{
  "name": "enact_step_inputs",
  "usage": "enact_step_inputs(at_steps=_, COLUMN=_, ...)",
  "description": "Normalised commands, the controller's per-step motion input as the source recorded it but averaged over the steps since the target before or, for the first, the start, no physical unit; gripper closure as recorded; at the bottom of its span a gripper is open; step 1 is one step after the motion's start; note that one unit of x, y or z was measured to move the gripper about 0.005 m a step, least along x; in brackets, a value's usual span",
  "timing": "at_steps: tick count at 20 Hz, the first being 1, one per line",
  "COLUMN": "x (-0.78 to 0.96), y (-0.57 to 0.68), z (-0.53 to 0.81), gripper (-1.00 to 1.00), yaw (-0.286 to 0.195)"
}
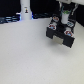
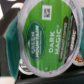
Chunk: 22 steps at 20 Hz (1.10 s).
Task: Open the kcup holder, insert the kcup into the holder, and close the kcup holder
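Jaws show on both sides of the kcup in the wrist view, but whether they grip or merely hang over the pod is not something I can tell; the gripper (image 1: 64, 20) sits low over the kcup holder (image 1: 62, 36), toward the exterior view's right and far side of the pale table (image 1: 30, 60). Wrist view is filled by the kcup (image 2: 46, 37), green patterned lid facing the camera, lid tilted, so the pod's axis runs roughly along the line of approach, directly beneath the wrist. Dark edges around the lid look like the holder's tray (image 2: 12, 35), with a sliver of another pod's rim (image 2: 79, 60) beside it; which slot the kcup is in or above is unclear. Holder appears to have its tray pulled out toward the near side, with pods visible on top. Arm pose: upright, wrist pointing down over the holder. A tall white post (image 1: 26, 11) stands well apart at the far left. Judgement: insertion is at hand or just done; closing the drawer is not yet done.
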Motion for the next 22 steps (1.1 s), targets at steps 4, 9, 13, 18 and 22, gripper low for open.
enact_step_inputs(at_steps=4, x=-0.16, y=-0.02, z=-0.28, gripper=1.00, yaw=0.027)
enact_step_inputs(at_steps=9, x=-0.03, y=-0.02, z=-0.27, gripper=1.00, yaw=0.006)
enact_step_inputs(at_steps=13, x=-0.01, y=-0.01, z=-0.24, gripper=1.00, yaw=0.005)
enact_step_inputs(at_steps=18, x=-0.01, y=0.00, z=-0.15, gripper=1.00, yaw=0.002)
enact_step_inputs(at_steps=22, x=-0.17, y=0.04, z=0.20, gripper=1.00, yaw=-0.002)
